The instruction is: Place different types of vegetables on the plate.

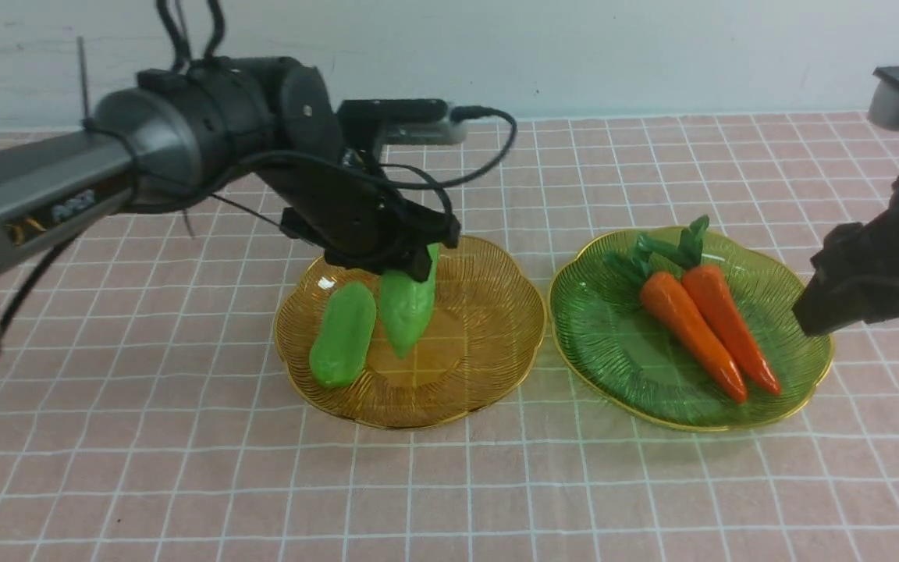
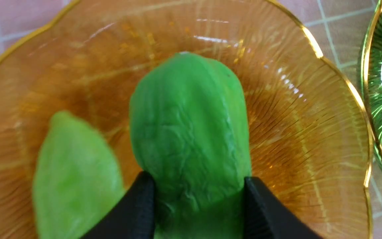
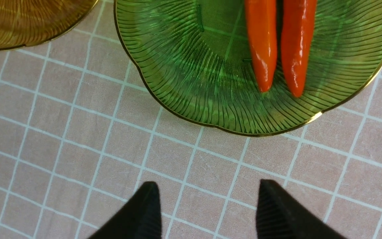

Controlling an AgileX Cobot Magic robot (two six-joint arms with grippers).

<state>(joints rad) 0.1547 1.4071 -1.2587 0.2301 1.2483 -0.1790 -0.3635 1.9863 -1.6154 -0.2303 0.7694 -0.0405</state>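
Observation:
My left gripper (image 1: 410, 261) is shut on a light-green pointed gourd (image 1: 409, 308), holding it tip-down over the amber plate (image 1: 488, 312). In the left wrist view the gourd (image 2: 191, 132) sits between my black fingers (image 2: 138, 209). A second light-green gourd (image 1: 342, 334) lies on the amber plate beside it, and it also shows in the left wrist view (image 2: 75, 176). Two orange carrots (image 1: 703, 324) with dark green tops lie side by side on the green plate (image 1: 613, 336). My right gripper (image 3: 207, 199) is open and empty above the cloth, by the green plate's (image 3: 184, 66) rim.
A pink checked cloth (image 1: 449, 484) covers the table. The two plates stand side by side, almost touching. A white wall runs along the back. The amber plate's edge (image 3: 28, 26) shows in the right wrist view, and the carrots' tips (image 3: 277, 49) too.

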